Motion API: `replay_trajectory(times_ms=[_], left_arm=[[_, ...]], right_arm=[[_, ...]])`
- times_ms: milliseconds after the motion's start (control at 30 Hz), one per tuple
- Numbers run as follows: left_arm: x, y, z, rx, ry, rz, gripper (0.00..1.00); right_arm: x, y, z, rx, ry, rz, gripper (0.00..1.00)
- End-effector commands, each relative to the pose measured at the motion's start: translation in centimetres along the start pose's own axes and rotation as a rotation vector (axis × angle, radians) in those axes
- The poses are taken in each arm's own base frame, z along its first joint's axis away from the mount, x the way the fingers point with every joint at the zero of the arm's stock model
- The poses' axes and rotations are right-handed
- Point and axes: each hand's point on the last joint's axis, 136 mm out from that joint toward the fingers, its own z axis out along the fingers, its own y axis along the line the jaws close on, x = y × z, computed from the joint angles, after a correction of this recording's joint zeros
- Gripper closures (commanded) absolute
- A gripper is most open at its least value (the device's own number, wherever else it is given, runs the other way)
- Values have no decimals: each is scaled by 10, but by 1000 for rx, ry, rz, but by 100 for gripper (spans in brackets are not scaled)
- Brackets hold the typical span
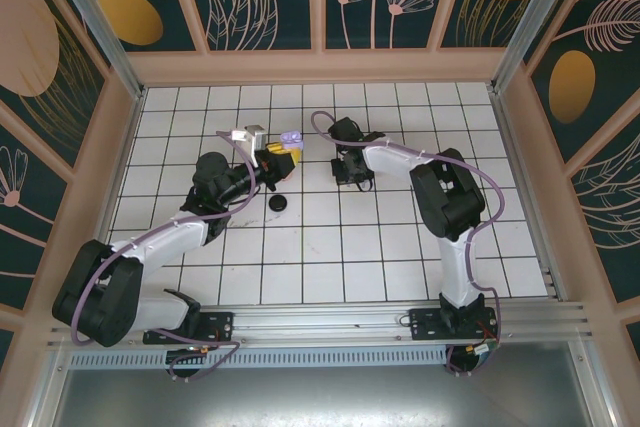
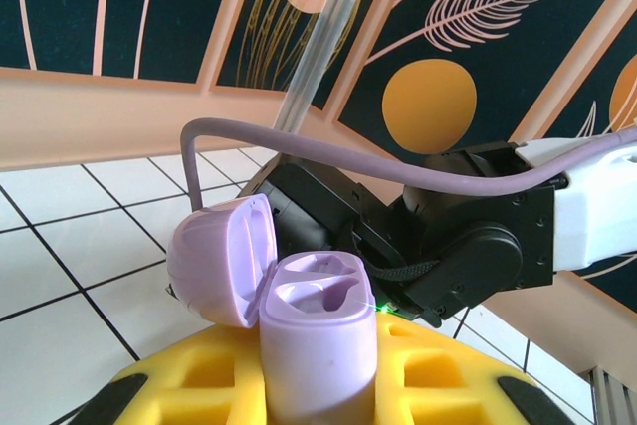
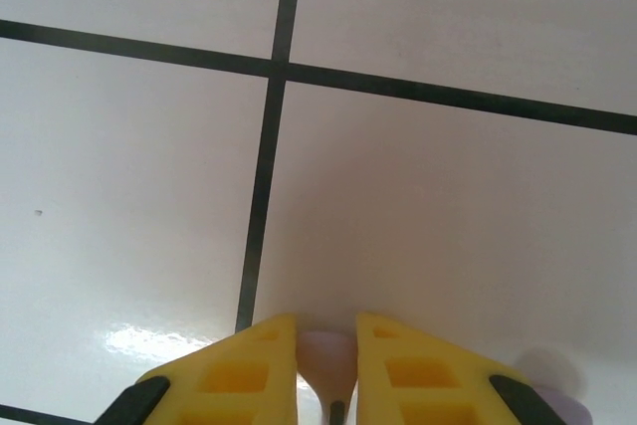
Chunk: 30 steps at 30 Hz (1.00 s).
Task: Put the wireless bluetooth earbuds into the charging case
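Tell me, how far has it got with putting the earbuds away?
Done: the lilac case is open and held in the left gripper, and both of its wells look empty. In hand: the right gripper, down at the table, seems to pinch a small pale earbud. Left: carry it over, seat it, then fetch its partner.

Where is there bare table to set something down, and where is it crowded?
Bare table tiles lie in the near rows between the arm bases, and the far right corner beyond the right arm. Crowded: centre-far, where the left tool gripping the lilac case, the black case and the right tool pinching a lilac earbud cluster.
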Motion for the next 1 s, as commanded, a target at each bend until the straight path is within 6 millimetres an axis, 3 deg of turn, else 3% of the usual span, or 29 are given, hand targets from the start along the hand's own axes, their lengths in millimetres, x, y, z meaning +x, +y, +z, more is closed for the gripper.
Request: replay_trajectory(times_ms=[0, 267, 500, 733, 967], left_arm=[[-5, -7, -4, 11, -4, 54, 100], [4, -10, -5, 42, 15, 128, 100], [3, -19, -24, 65, -105, 276, 100], [9, -27, -32, 95, -130, 377, 100], [8, -44, -28, 163, -143, 466, 100]], right_arm=[[-18, 11, -21, -38, -68, 10, 84], [-45, 19, -90, -108, -219, 29, 85], [-58, 23, -154, -176, -362, 32, 84], [-62, 34, -215, -258, -517, 11, 84], [-46, 64, -275, -358, -689, -127, 83]])
